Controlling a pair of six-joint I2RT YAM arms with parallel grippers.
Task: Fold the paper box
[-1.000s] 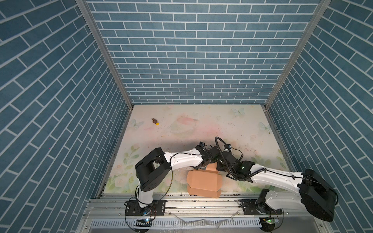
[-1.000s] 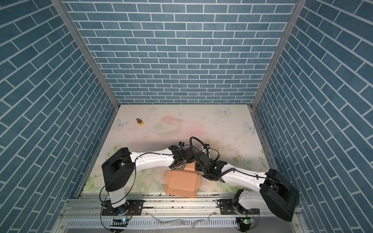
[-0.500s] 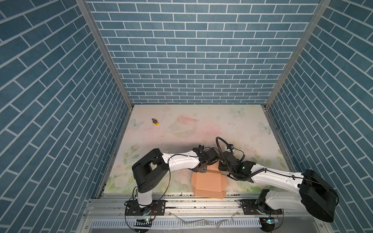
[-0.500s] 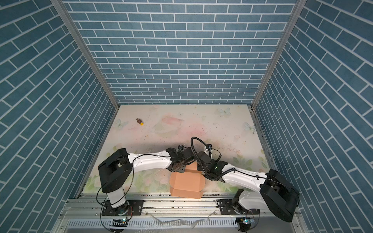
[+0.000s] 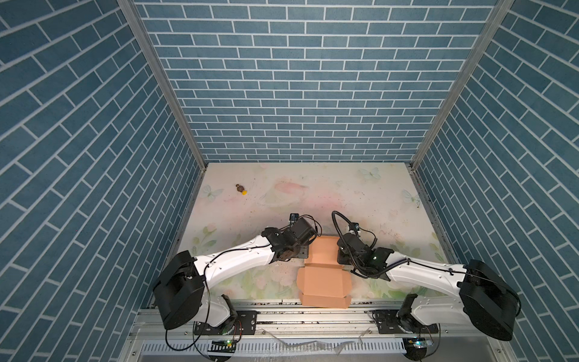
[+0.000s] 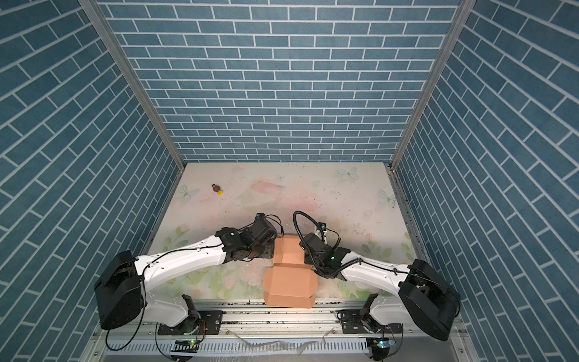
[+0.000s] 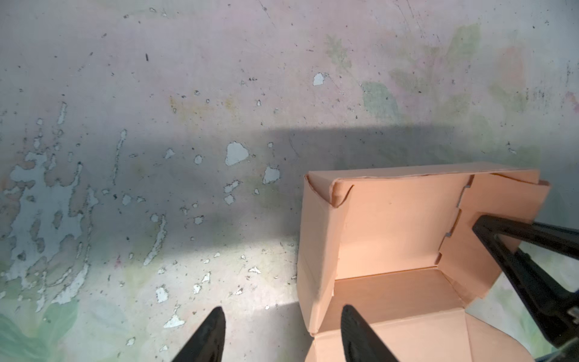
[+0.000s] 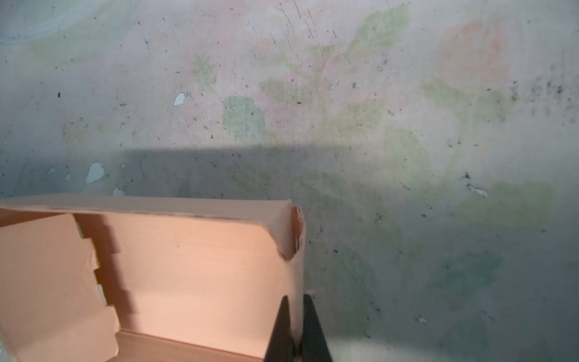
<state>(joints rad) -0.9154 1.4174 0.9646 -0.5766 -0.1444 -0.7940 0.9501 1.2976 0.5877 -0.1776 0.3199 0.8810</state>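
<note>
Mid-fold, I'd say: paper box (image 5: pixel 322 275) on counter (image 5: pixel 282 194), tray walls up, lid lying open on its near side; right pincer (image 8: pixel 296 297) clamped on box's right wall; left pincer (image 7: pixel 282 308) jaws apart, straddling left wall. Next, likely: swing lid over, tuck flap.

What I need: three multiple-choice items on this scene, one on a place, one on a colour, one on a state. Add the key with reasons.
1. The small brown-and-yellow object lies:
A) at the far left of the table
B) inside the box
C) between the grippers

2. The paper box is:
A) white
B) peach-orange
C) blue

3. The right gripper is:
A) open above the table
B) shut on a box wall
C) holding the small object

Key:
1 A, it sits alone, away from both arms.
2 B, every view shows that cardboard colour.
3 B, its wrist view shows the fingertips pinching the wall.
</note>
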